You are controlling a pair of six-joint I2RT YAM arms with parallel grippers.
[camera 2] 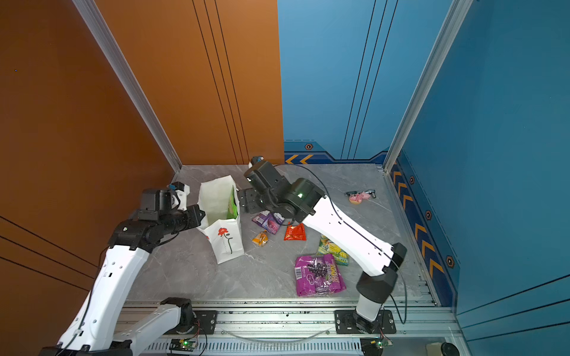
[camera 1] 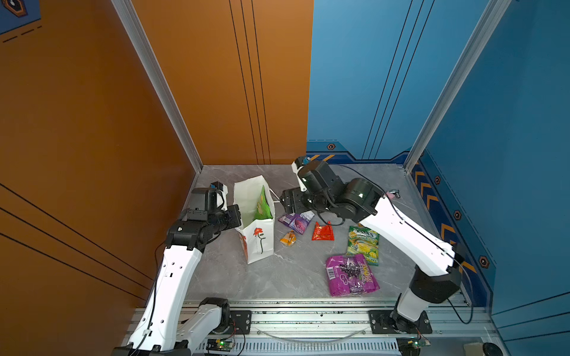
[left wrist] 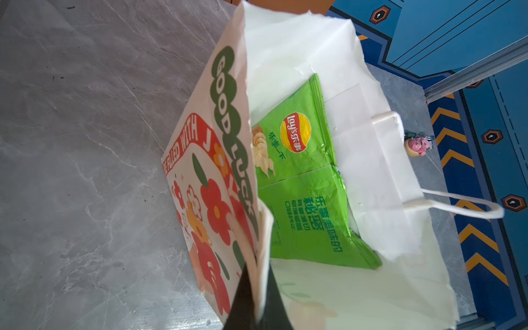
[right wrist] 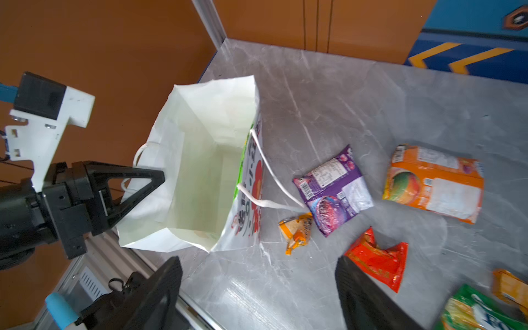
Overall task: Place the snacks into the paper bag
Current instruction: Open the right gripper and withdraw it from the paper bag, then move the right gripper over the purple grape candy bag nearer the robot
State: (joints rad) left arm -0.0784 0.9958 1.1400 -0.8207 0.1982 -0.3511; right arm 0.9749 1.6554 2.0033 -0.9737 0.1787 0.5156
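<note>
White paper gift bag (camera 1: 265, 246) is standing open on the grey marbled table (camera 1: 293, 271), the left gripper (camera 1: 237, 215) pinching its side rim tight. A green Lay's chip packet (camera 1: 262, 206) is leaning inside. The right gripper (right wrist: 257, 291) is hovering beside the bag, jaws spread wide and holding nothing, above the purple packet (camera 1: 296, 221). A red packet (camera 1: 323, 231), small orange-yellow packet (camera 1: 288, 238), green-yellow packet (camera 1: 363, 245), magenta packet (camera 1: 351, 275) and orange packet (right wrist: 434, 183) are lying on the table
</note>
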